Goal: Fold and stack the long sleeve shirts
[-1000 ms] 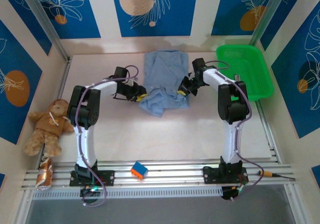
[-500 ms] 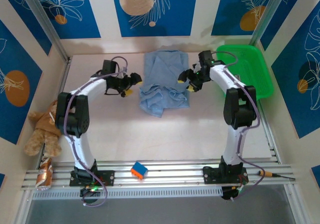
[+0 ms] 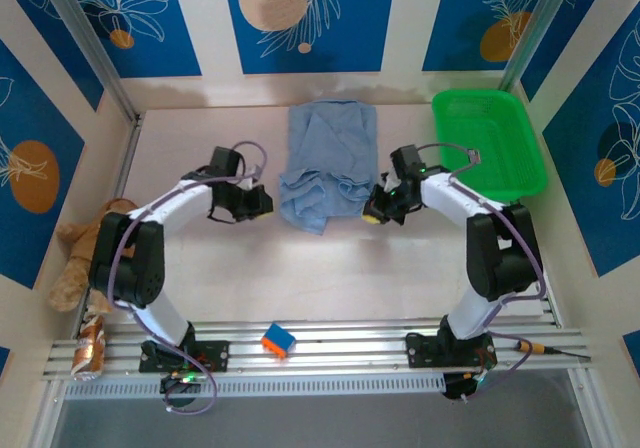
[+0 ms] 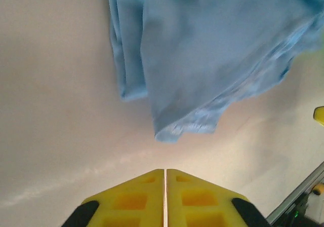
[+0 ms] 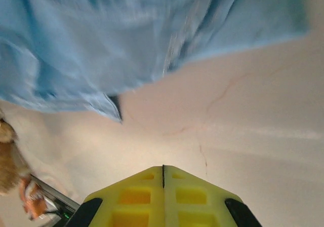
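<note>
Since both grippers were pressed together on nothing, the next fold seemingly called for opening each at a lower corner, pinching the cloth low against the table (image 3: 330,268), and lifting both sides evenly so the thin fabric would not bunch. The light blue shirt (image 3: 328,153) lay rumpled at upper centre of the top view, between the left gripper (image 3: 258,201) and right gripper (image 3: 376,212), each just beside its lower edge without touching.

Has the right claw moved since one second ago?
Yes. In the top view the right claw has drawn back toward the near edge of the table. Before, it was level with the green basket's near half; now it is just past its near rim.
</note>
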